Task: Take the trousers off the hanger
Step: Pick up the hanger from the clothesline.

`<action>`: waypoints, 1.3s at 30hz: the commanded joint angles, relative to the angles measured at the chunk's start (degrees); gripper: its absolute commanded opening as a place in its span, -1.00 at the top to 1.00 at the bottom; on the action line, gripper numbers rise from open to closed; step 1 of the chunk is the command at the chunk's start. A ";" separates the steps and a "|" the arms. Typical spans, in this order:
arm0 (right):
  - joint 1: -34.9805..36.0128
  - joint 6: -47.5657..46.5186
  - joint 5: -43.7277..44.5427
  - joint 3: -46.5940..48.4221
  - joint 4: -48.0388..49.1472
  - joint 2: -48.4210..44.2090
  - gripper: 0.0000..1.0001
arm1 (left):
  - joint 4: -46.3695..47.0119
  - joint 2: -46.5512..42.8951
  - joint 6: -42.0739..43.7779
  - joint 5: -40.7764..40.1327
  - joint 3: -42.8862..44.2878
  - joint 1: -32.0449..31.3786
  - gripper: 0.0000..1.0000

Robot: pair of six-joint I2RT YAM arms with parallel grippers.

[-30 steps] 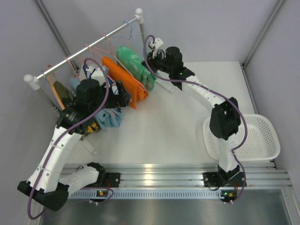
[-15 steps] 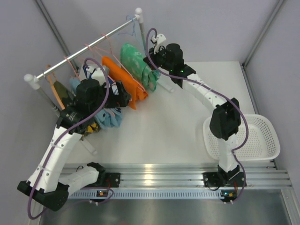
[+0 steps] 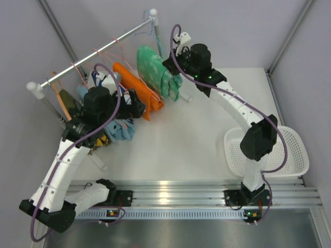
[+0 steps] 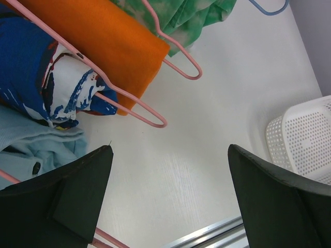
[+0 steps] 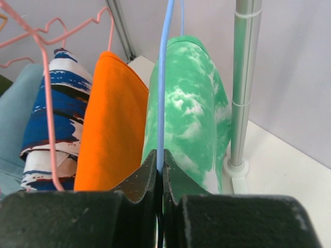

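The right tool (image 5: 159,157) is pressed together, pinching the thin wire of the blue hanger (image 5: 162,77). The mint green trousers (image 5: 194,108) hang folded over that hanger, at about 11 o'clock on the bench (image 3: 181,139), by the end of the rail (image 3: 93,54). The orange trousers (image 5: 111,119) and the blue-and-white trousers (image 5: 57,103) hang just beside them. The left tool (image 4: 169,155) is spread wide and holds nothing. I think the job is only starting: no trousers are off a hanger yet.
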 commanded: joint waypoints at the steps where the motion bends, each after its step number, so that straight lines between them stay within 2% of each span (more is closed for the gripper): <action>1: 0.78 -0.58 -0.65 0.79 14.79 -10.25 1.00 | 4.16 0.32 1.26 2.06 2.96 0.23 -0.97; 6: 0.78 -2.07 -1.19 4.04 10.32 -10.78 1.00 | 6.62 0.94 0.55 4.16 4.02 0.23 -0.97; 11: 0.69 -4.10 1.54 2.65 4.35 -14.12 1.00 | 11.10 2.52 -1.02 11.89 6.99 0.23 -0.97; 16: 0.69 -7.17 3.74 -4.03 2.67 -21.15 1.00 | 15.40 4.80 -3.66 15.68 10.17 0.15 -0.97; 23: 0.69 -6.73 5.14 -12.73 1.52 -29.67 1.00 | 25.25 9.89 -9.46 19.46 12.36 -1.34 -0.97; 27: 0.69 -5.94 7.08 -19.76 1.34 -35.55 1.00 | 31.13 13.76 -13.14 16.66 13.60 -5.47 -0.95; 34: 0.69 -2.34 8.93 -29.78 3.71 -43.65 1.00 | 43.27 19.83 -15.97 8.93 15.62 -17.32 -0.91; 39: 0.87 -0.76 9.19 -36.64 5.21 -50.58 1.00 | 48.45 23.95 -19.99 2.07 15.36 -19.89 -0.89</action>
